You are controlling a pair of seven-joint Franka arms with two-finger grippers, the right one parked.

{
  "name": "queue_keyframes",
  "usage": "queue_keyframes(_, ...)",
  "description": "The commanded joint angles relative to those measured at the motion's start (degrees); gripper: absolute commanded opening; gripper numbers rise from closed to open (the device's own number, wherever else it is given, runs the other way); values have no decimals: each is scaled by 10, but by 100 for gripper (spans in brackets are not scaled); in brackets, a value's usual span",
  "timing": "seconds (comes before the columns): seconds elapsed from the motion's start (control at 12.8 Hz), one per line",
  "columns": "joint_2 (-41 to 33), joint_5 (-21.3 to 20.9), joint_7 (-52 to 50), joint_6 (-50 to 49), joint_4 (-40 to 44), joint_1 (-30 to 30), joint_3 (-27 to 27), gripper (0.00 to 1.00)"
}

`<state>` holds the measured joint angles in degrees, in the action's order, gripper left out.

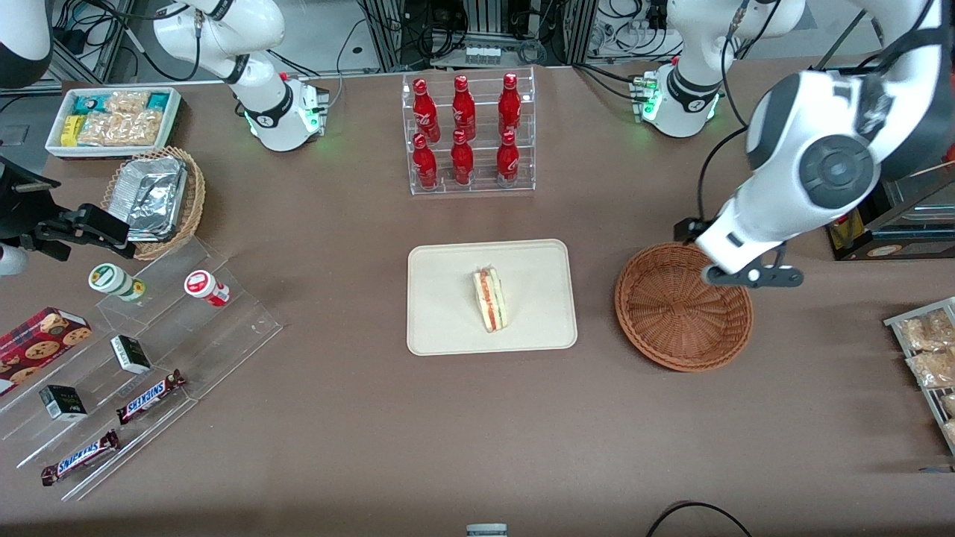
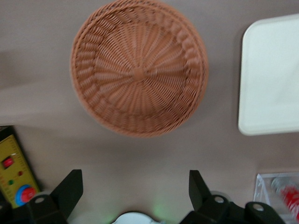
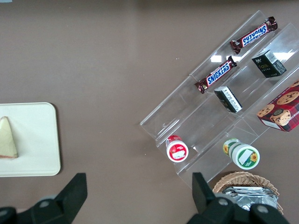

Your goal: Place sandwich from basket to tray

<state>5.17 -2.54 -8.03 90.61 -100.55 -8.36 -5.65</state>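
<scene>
The sandwich (image 1: pixel 490 300) lies on the cream tray (image 1: pixel 448 328), near its middle, with the red and green filling showing along one edge. It also shows in the right wrist view (image 3: pixel 8 138) on the tray (image 3: pixel 37 149). The reddish-brown wicker basket (image 1: pixel 683 313) stands beside the tray toward the working arm's end and holds nothing. My left gripper (image 1: pixel 750 276) hangs above the basket's rim farther from the front camera. In the left wrist view the gripper (image 2: pixel 134 179) is open and empty, well above the table, with the basket (image 2: pixel 138 70) and a corner of the tray (image 2: pixel 271 84) below.
A clear rack of red bottles (image 1: pixel 468 134) stands farther back than the tray. A stepped acrylic stand with snacks (image 1: pixel 142 350), a tan basket of foil containers (image 1: pixel 157 198) and a white bin (image 1: pixel 112 119) lie toward the parked arm's end. Snack packets (image 1: pixel 929 350) lie at the working arm's end.
</scene>
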Motion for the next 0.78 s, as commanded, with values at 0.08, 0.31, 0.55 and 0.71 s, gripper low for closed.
queue_keyframes(0.08,-61,1,65,-47,-6,77,-23,100)
queue_keyframes(0.31,-80,5,125,-89,28,115,-17,100)
queue_keyframes(0.55,-87,5,127,-99,49,128,0,100)
queue_keyframes(0.71,-89,7,125,-95,49,128,12,100)
